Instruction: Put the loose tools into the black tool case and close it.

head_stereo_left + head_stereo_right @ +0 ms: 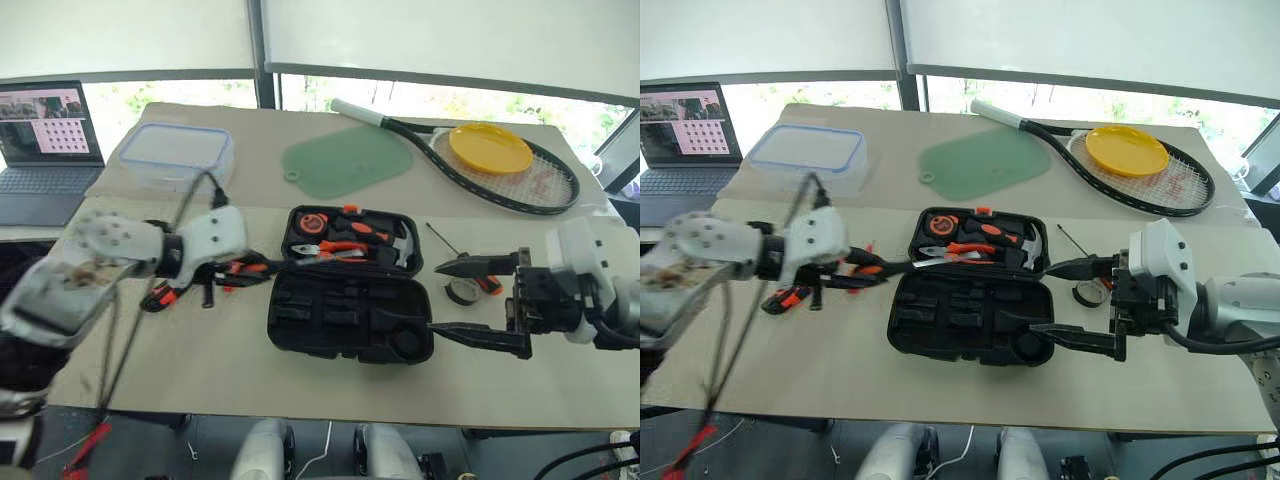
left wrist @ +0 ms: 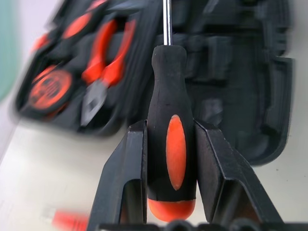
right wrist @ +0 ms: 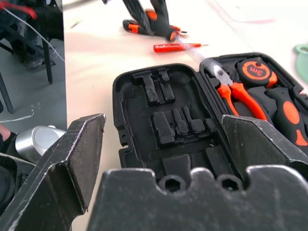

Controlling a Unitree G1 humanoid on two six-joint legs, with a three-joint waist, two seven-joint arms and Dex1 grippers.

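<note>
L gripper [image 2: 169,159] was clamped on an orange-black screwdriver [image 2: 169,144], shaft aimed at the open black tool case [image 1: 350,315] mid-table. R gripper [image 1: 478,302] hung wide open w/ nothing in it, just right of case, near the tape roll [image 1: 461,292].

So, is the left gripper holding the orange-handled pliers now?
No, the left gripper is closed on a screwdriver with an orange-black handle, and the pliers lie in the tool case.
</note>
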